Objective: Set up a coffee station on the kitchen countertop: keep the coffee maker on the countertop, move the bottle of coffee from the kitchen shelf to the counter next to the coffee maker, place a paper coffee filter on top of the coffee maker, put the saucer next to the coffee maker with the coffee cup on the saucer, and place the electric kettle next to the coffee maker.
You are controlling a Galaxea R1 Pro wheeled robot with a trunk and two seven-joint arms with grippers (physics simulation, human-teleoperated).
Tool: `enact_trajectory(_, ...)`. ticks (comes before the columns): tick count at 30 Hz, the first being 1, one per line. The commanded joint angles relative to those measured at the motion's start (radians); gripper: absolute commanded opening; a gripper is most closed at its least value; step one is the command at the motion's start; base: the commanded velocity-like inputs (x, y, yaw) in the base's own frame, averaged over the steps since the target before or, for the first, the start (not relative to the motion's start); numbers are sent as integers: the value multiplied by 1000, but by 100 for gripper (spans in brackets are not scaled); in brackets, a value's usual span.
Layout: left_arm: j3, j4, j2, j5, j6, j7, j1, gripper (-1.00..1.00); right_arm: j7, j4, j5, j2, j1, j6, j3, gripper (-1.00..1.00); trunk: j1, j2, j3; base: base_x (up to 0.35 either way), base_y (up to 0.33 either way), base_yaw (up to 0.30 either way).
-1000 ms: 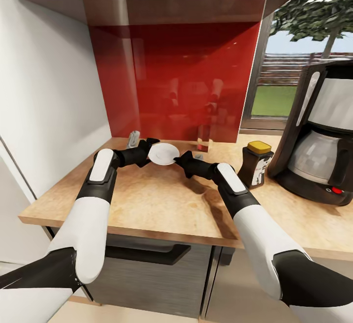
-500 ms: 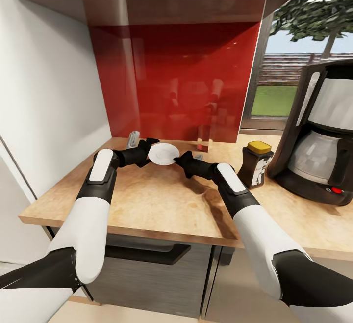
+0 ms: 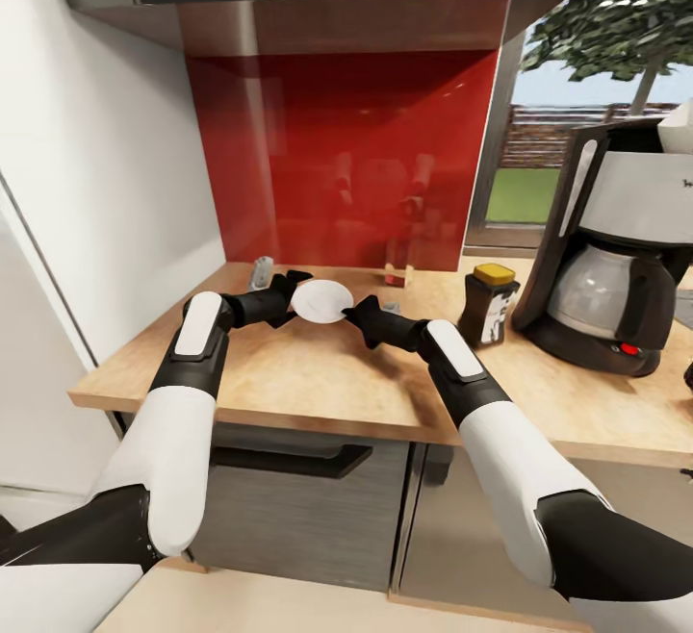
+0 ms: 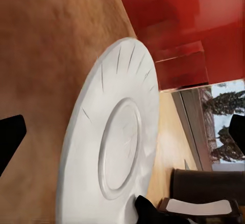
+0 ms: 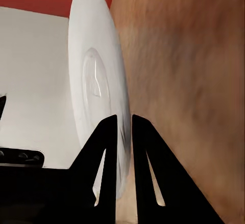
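A: While both arms reach out over the desk, where is the saucer?

B: Raised off the wood between the two hands, held roughly level with its face toward the head camera, in front of the red panel.

A: Who has it?

B: The right hand is clenched on it. In the right wrist view the two black fingers stand close together with the saucer's rim pinched between them.

A: And the left hand?

B: It is spread wide. In the left wrist view one dark fingertip sits at one side of the saucer and the other at the far side of the frame; the plate's upper face with its ringed centre lies between them. In the head view its fingers are right at the saucer's left edge; whether they touch it I cannot tell.

A: The rest of the station?

B: The coffee maker stands on the desk at the right, glass carafe in place, red switch low on its base. The bottle of coffee stands upright just beside it on its left, yellow lid on. Both are well apart from the saucer. A white shape rests on top of the machine at the frame edge; too little shows to name it
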Motion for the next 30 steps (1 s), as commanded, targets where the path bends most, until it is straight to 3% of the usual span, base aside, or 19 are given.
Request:
enact_trajectory(1, 8, -1, -1, 10, 5, 9, -1, 100, -23, 28, -5, -2, 0, 2, 1, -100, 0, 0, -1, -72, 0, 0)
enact_trajectory(10, 35, -3, -1, 10, 10, 8, -1, 100, -23, 28, -5, -6, 0, 2, -2, -100, 0, 0, -1, -20, 0, 0)
enact_trajectory(16, 72, -5, 3, 10, 60, 7, 0, 100, -23, 28, -5, -6, 0, 3, -2, -100, 0, 0, -1, 0, 0, 0)
enact_trajectory(17, 96, -22, 7, 10, 73, 7, 0, 100, -23, 28, -5, -6, 0, 3, -2, -100, 0, 0, -1, 0, 0, 0)
enact_trajectory(20, 112, -71, 27, 10, 80, 7, -1, 100, -23, 27, -5, -8, 0, 3, -3, -100, 0, 0, -1, 0, 0, 0)
enact_trajectory(30, 115, -88, 84, 10, 83, 4, -1, 100, -23, 26, -5, -11, 0, 4, -4, -100, 0, 0, -1, -1, 0, 0)
